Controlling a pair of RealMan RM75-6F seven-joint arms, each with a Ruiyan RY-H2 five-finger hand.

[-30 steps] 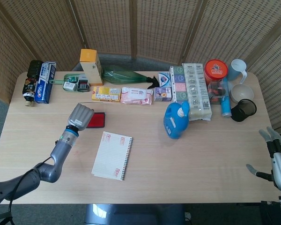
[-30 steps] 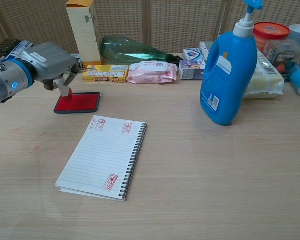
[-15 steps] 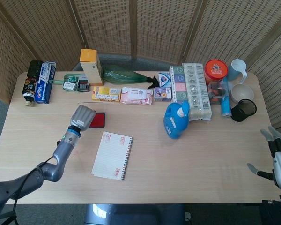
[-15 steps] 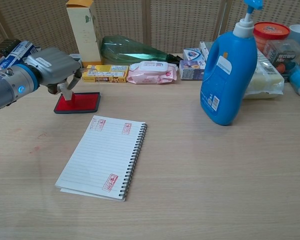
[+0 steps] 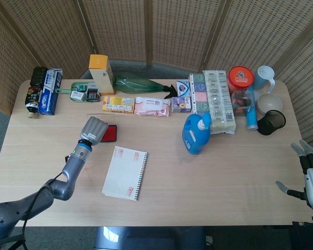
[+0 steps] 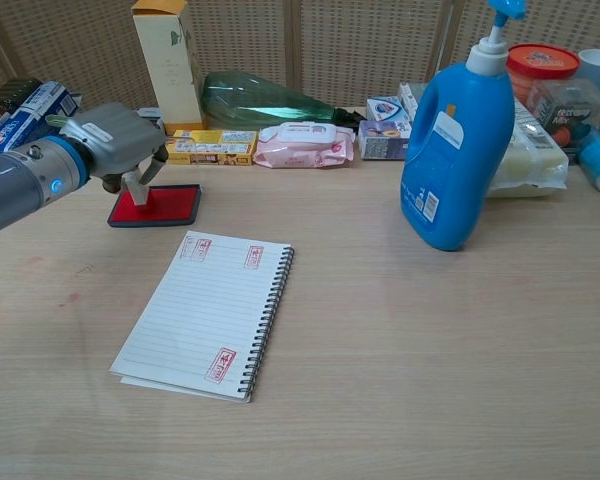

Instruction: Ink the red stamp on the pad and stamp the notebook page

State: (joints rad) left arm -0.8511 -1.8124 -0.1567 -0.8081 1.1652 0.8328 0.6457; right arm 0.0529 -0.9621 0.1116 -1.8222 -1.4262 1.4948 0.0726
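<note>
Stamp [image 6: 135, 186] stands upright, pinched in the left hand [image 6: 115, 135], its base on or just above the near-left part of the red ink pad [image 6: 158, 206]; contact cannot be told. In the head view the left hand [image 5: 94, 129] covers the stamp and the pad's left half. Ink pad [image 5: 110, 134] lies flat on the table [image 5: 214, 172], at about 11 o'clock from the notebook [image 5: 125, 172], near it but not touching.

Notebook [image 6: 207, 312] lies open on a lined page, spiral binding along its right edge. Three red stamp marks show on the page: two near the top edge, one near the bottom edge by the spiral.

Right hand [image 5: 309, 175] sits at the table's right edge, at 3 o'clock and well apart from the notebook, fingers spread and holding nothing.

Blue detergent bottle [image 6: 456, 140] with pump top stands upright at 2 o'clock from the notebook.

Along the back of the table, 12 o'clock side: tall yellow carton [image 6: 167, 60], green plastic bottle [image 6: 265, 100] lying on its side, flat yellow box [image 6: 211, 148], pink wipes pack [image 6: 304, 143]. Far right back: red-lidded jar [image 5: 241, 76], white mug [image 5: 265, 77], dark cup [image 5: 272, 122]. Far left back: blue-and-white box [image 5: 49, 91].
</note>
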